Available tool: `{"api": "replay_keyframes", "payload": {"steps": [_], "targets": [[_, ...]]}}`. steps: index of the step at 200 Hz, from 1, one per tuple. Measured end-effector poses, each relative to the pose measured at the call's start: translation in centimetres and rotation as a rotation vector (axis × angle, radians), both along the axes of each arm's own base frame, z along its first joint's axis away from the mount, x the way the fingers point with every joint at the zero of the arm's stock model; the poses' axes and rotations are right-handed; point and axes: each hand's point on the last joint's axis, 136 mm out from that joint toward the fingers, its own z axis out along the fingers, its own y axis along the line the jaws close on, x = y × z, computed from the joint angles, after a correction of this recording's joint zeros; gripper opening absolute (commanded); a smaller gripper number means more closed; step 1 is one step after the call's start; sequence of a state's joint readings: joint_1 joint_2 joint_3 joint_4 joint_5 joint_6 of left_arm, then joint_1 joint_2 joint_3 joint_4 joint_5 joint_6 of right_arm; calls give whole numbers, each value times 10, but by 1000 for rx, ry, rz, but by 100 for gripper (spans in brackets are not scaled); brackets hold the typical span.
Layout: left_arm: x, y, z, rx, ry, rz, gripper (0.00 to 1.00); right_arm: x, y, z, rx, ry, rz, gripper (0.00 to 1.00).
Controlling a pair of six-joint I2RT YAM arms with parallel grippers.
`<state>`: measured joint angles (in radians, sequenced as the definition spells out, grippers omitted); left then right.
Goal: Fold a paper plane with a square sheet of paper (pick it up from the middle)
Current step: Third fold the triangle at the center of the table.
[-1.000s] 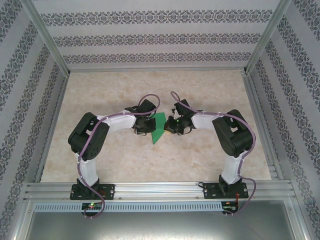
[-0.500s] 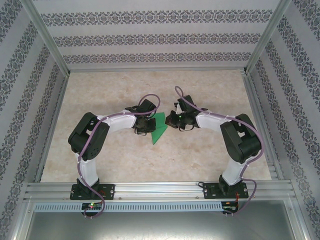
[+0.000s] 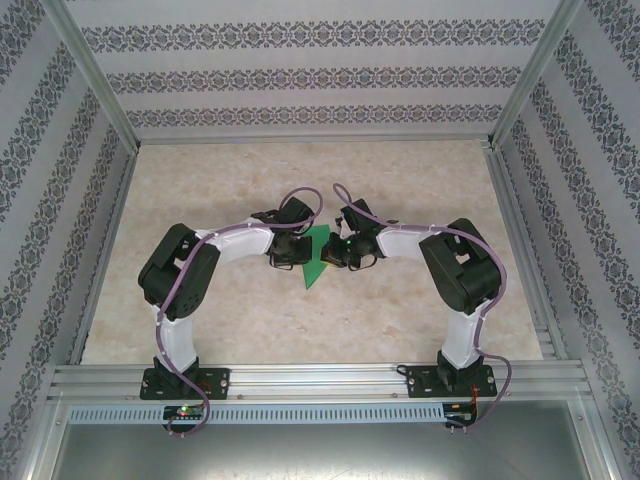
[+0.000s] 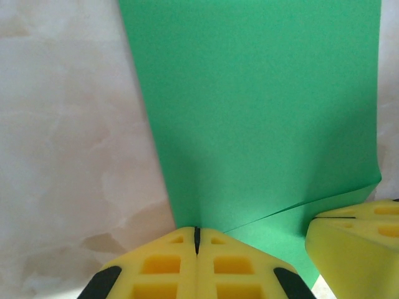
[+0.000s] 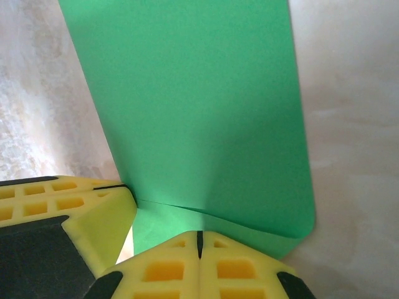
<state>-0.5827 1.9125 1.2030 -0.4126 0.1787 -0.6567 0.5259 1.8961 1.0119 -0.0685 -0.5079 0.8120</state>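
Two tools are working at the table (image 3: pixel 420 310) centre: left gripper (image 4: pixel 196 240) and right gripper (image 5: pixel 199 243), jaws together, are apparently pinching the folded paper (image 3: pixel 318 258), likely aligning its layers for creasing.

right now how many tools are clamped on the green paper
2. The left tool is shut on one edge of the folded green paper. The right tool is shut on that same edge, close beside the left one.

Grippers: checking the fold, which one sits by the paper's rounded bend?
The right gripper: the square sheet of paper curls over beside its tips; the left gripper meets a flat edge.
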Motion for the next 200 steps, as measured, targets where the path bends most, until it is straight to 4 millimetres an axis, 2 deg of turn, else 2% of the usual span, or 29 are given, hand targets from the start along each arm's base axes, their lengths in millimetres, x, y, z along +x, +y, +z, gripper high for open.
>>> {"api": "replay_keyframes", "payload": {"steps": [28, 45, 72, 95, 112, 146, 200], "targets": [[1, 2, 2, 7, -11, 6, 0, 0, 0, -3, 15, 6, -24, 0], [-2, 8, 5, 22, -24, 15, 7, 0, 1, -4, 29, 9, -41, 0], [-5, 14, 28, 9, -82, 37, 18, 1, 2, -4, 47, 16, -68, 0], [-9, 9, 52, -45, -142, 51, 18, 2, 2, -4, 56, 20, -84, 0], [-15, -2, 60, -105, -159, 50, 16, 2, 2, -5, 61, 26, -97, 0], [-35, -25, 47, -209, -96, 37, 7, 3, 1, -5, 64, 37, -118, 0], [-44, -33, 15, -250, -5, 80, 4, 3, 1, -5, 64, 39, -121, 0]]}}
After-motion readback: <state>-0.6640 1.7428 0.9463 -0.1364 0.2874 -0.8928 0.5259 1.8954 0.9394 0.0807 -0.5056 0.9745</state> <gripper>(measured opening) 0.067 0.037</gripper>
